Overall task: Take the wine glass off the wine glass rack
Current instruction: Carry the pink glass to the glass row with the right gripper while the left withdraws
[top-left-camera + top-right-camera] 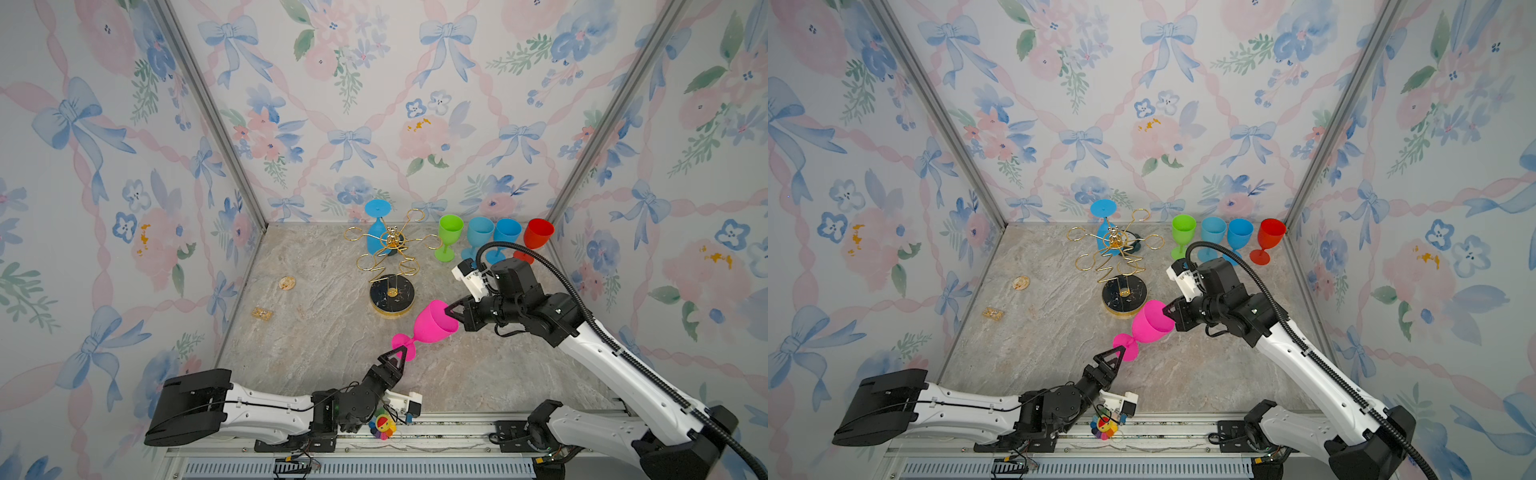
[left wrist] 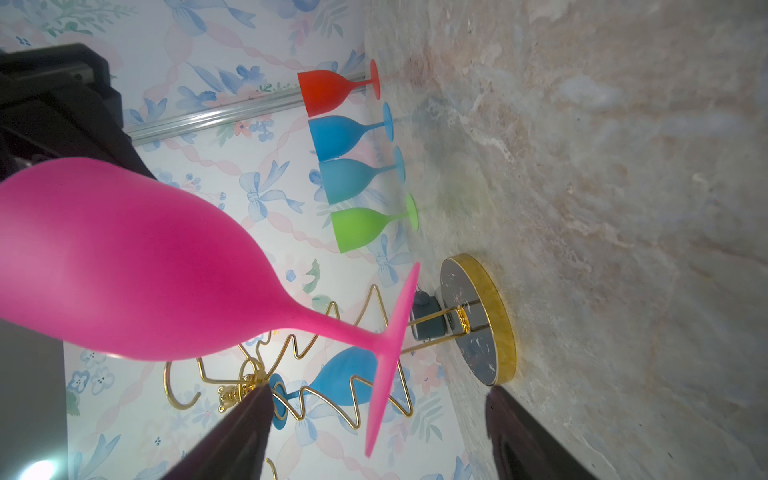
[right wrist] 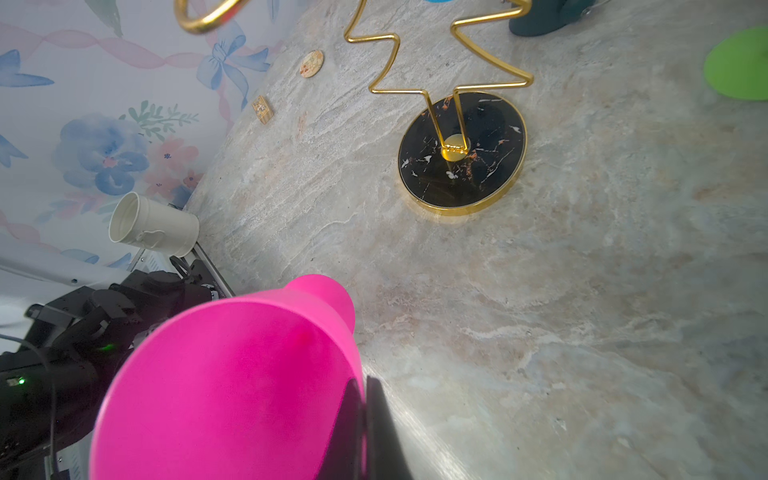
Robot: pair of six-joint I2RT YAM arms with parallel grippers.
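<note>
The pink glass [image 1: 434, 322] was already off the rack [image 1: 392, 300] and was in front of its base, between the two arms, tilted with the mouth toward the right gripper [image 1: 451, 311] and the foot toward the left gripper [image 1: 395, 359]. The foot hung well above the table [image 1: 316, 332]. By its matte, evenly coloured wall I judged it to be plastic or frosted ware: light, stiff and rather smooth, so it could slip or turn in a small pinch. The stem looked thin and seemed the weakest part. The wide bowl gave more surface for a hold, and the rim was a good place only if the pinch stayed firm, because the whole length of the glass pulls on that one spot. The right gripper was clamped on the rim; in the right wrist view one finger [image 3: 349, 424] was inside the bowl and the other was outside, pressed against the wall. The left gripper had its fingers [image 2: 241, 432] wide apart. In the left wrist view the foot [image 2: 395, 353] stood between them, nearer to one, and I saw no clear contact. A blue glass [image 1: 377, 237] hung upside down on the far side of the rack, and a row of glasses [image 1: 482, 235] stood at the back, well apart from the pink one
</note>
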